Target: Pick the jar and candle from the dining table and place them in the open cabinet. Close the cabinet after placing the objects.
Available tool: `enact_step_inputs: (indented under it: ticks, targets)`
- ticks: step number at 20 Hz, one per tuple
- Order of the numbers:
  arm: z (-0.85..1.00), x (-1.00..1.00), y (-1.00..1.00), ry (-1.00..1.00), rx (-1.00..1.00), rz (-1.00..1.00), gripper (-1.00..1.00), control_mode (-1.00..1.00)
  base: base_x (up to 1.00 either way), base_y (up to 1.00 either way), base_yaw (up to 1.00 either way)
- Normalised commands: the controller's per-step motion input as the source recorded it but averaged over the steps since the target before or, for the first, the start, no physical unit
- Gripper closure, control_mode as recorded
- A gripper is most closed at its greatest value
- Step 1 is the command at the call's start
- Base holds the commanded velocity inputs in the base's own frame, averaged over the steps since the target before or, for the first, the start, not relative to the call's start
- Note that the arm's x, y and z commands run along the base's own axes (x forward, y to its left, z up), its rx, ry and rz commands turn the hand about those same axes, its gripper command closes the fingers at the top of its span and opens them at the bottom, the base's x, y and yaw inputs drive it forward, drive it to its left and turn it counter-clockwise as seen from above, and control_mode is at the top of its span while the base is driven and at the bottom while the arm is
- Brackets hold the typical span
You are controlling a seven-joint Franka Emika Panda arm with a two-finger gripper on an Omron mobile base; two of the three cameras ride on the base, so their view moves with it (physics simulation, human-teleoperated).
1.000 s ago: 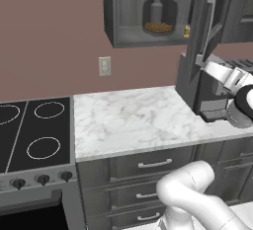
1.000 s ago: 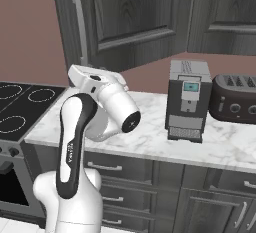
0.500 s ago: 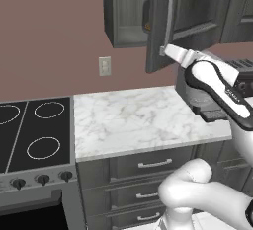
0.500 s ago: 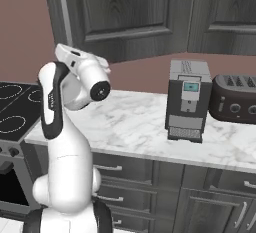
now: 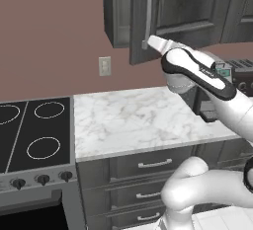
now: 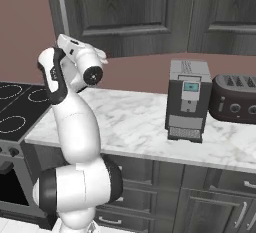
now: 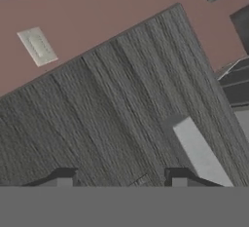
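Nearly shut: dark wood-grain cabinet door (image 5: 148, 17), standing slightly proud of the cabinet (image 5: 116, 12); contents hidden, jar and candle not to be made out. Close against the door face by its silver bar handle (image 5: 147, 17), gripper (image 7: 119, 177), fingertips (image 7: 63, 176) parted, nothing between them. Right of the cabinet, coffee machine (image 6: 186, 99) and toaster (image 6: 235, 98) on marble counter (image 5: 138, 120); screen text unreadable.

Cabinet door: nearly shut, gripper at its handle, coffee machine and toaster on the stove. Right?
Not quite. The coffee machine and toaster stand on the marble counter, as the right base view shows. The cabinet door is nearly shut, gripper at its handle.
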Motion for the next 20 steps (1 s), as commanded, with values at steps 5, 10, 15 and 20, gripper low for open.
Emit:
enact_step_inputs:
  ticks: [5, 10, 15, 20]
  targets:
    - [0.11, 0.57, 0.36, 0.00, -0.05, -0.22, -1.00, -1.00, 0.00, 0.00, 0.00]
    - [0.21, 0.60, 0.36, 0.00, -0.10, -0.24, -1.00, -1.00, 0.00, 0.00, 0.00]
    - [0.28, 0.63, 0.33, 0.01, -0.14, -0.22, -1.00, -1.00, 0.00, 0.00, 0.00]
    - [0.32, 0.61, 0.49, 0.01, -0.16, -0.24, -1.00, -1.00, 0.00, 0.00, 0.00]
